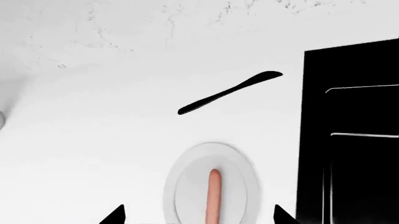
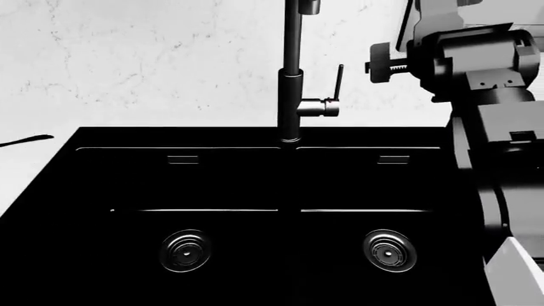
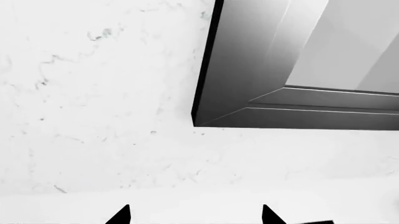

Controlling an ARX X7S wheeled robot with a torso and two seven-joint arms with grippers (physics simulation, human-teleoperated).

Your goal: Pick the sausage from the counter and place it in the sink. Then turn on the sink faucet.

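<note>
In the left wrist view the pinkish-orange sausage (image 1: 214,196) lies on a white oval plate (image 1: 187,186) on the white counter (image 1: 93,140). My left gripper (image 1: 197,217) is open, its two black fingertips (image 1: 115,215) wide apart on either side of the plate, above it and empty. The black double-basin sink (image 2: 281,217) fills the head view, and its corner shows in the left wrist view (image 1: 349,140). The dark sink faucet (image 2: 292,76) stands behind the divider, its thin lever (image 2: 338,81) upright. My right gripper (image 3: 195,215) is open and empty, facing the white wall. The right arm (image 2: 485,95) is raised at right.
A black knife (image 1: 229,92) lies on the counter beyond the plate; its tip shows at the head view's left edge (image 2: 25,140). A grey window frame (image 3: 281,84) is on the wall in front of the right gripper. Two metal drains (image 2: 185,250) sit in the basins.
</note>
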